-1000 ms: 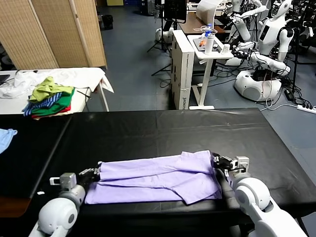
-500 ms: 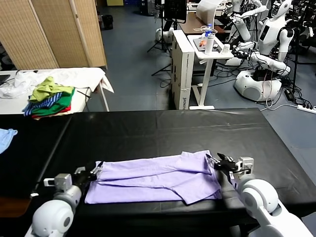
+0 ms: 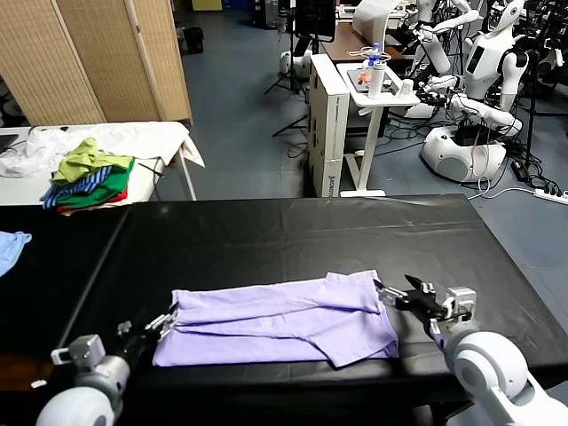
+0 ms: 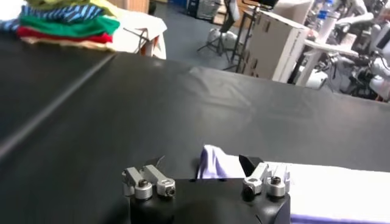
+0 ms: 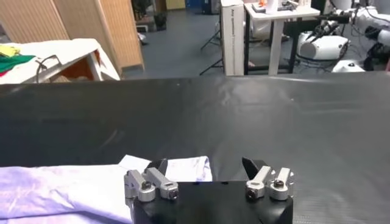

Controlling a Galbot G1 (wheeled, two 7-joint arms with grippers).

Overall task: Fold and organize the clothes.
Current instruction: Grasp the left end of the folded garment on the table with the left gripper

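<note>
The clothes, a pale lavender T-shirt (image 3: 284,321), lie folded in a long band near the front edge of the black table (image 3: 293,235). My left gripper (image 3: 165,319) is at the band's left end, open, with nothing between its fingers. In the left wrist view the left gripper (image 4: 203,165) has its jaws spread, and the T-shirt's edge (image 4: 214,165) lies on the table just ahead of them. My right gripper (image 3: 396,295) is at the band's right end, also open and empty. In the right wrist view the right gripper (image 5: 205,165) has a corner of the T-shirt (image 5: 183,168) lying loose ahead of it.
A pile of green, striped-blue and red clothes (image 3: 89,180) sits on a white table at the back left. A light blue cloth (image 3: 9,248) lies at the left edge. Beyond the black table stand a white cart (image 3: 368,98) and other robots (image 3: 479,89).
Both grippers have opened and let go of the T-shirt's ends. Each arm has drawn back outward, the left to the left, the right to the right. The T-shirt stays flat.
</note>
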